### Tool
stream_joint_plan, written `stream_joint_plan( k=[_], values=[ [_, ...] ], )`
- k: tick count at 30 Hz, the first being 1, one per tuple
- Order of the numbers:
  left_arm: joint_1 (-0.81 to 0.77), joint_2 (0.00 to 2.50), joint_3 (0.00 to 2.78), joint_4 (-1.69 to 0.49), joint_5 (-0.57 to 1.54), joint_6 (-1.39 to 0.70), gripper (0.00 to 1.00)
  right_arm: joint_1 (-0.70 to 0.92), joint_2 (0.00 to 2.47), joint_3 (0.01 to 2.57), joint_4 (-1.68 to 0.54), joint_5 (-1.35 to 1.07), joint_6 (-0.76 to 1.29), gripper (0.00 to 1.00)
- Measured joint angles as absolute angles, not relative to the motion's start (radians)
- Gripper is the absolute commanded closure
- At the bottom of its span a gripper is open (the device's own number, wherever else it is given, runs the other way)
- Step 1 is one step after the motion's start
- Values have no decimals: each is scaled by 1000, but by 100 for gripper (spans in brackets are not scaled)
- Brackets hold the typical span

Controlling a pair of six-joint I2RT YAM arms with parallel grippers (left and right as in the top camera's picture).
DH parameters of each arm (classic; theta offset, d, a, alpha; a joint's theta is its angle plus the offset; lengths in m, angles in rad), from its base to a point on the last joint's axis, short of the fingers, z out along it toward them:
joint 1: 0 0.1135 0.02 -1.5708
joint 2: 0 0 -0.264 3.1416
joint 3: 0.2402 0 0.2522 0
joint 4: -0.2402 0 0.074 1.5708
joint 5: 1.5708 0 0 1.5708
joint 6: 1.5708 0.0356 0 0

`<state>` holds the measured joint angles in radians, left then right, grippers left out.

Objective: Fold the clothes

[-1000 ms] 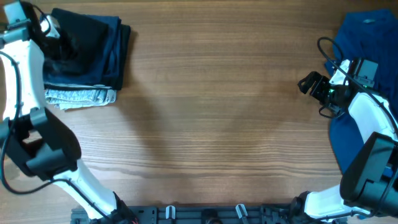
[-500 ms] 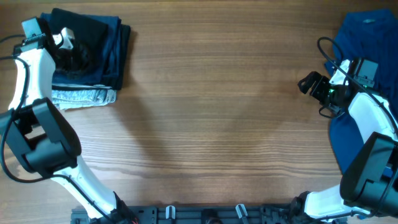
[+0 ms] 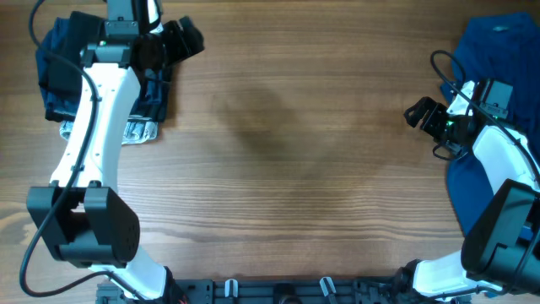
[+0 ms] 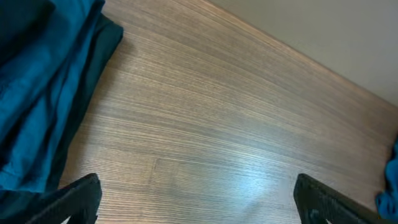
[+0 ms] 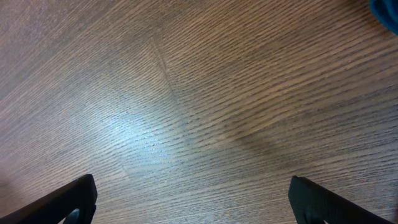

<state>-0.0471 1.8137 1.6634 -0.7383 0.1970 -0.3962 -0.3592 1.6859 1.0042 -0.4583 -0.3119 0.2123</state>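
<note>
Overhead view: the left fingers (image 3: 184, 39) are spread wide with nothing between them, hanging over bare wood near the far left corner of the desk (image 3: 295, 169). The left wrist view shows only wood grain in the gap. Closer to the desk's left edge, in that same corner, lies a stack of folded clothes (image 3: 55, 72). It is dark blue on top, with a pale speckled piece (image 3: 139, 131) at its near side, and is partly covered by the white left arm (image 3: 93, 127). The right fingers (image 3: 418, 112) also stand fully apart and empty above the desk's right side. A bright blue shirt (image 3: 498, 38) lies loose along the desk's right edge, under the right arm (image 3: 498, 152).
</note>
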Motion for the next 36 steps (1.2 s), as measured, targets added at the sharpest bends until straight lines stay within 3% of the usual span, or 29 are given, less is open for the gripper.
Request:
stream_joint_plan(
  k=[36],
  values=[
    [-56,1814,1663,-739,176,-399,0,-359,1686,1004,-458,-312,212,0]
  ],
)
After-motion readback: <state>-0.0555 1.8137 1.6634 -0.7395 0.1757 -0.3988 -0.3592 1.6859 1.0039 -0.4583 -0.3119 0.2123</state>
